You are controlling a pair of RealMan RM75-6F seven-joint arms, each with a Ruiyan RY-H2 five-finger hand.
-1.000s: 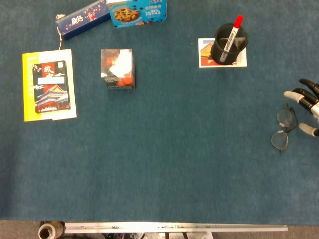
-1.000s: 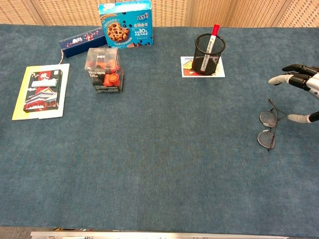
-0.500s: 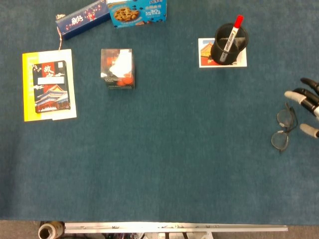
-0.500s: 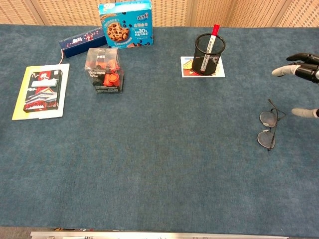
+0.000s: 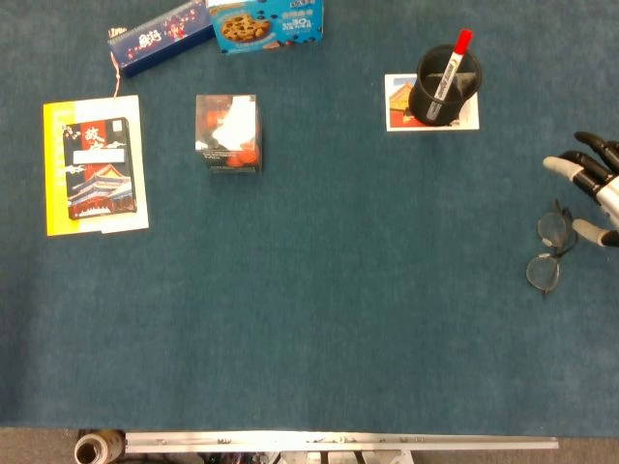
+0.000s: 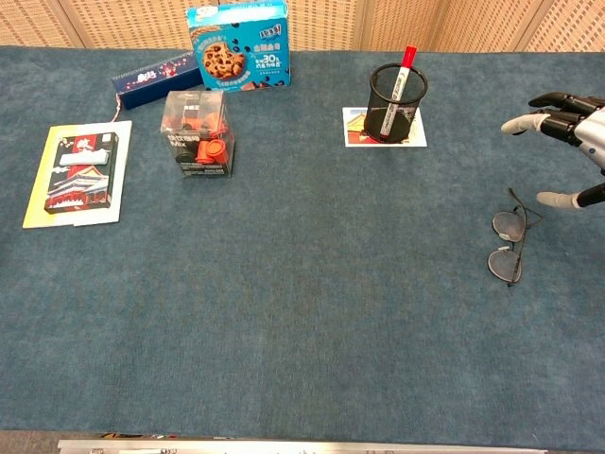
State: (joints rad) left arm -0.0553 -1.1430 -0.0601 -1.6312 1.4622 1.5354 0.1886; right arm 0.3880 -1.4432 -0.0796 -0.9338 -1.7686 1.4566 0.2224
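Note:
A pair of thin-rimmed glasses (image 5: pixel 548 249) (image 6: pixel 507 245) lies folded open on the blue table cloth at the right. My right hand (image 5: pixel 591 188) (image 6: pixel 567 133) hovers just right of and beyond them, fingers spread, holding nothing; its thumb tip is close to the nearer lens but I cannot tell if it touches. Only the hand's front part shows at the frame edge. My left hand appears in neither view.
A black mesh pen cup (image 5: pixel 446 85) (image 6: pixel 396 95) with a red-capped marker stands on a picture card. At the left are a clear box of orange parts (image 5: pixel 228 132), a cookie box (image 5: pixel 268 23), a long blue box (image 5: pixel 160 37) and a booklet on a yellow sheet (image 5: pixel 95 166).
The right hand drew back toward the right edge, then came in again and now sits a little farther up the table. The glasses have not moved.

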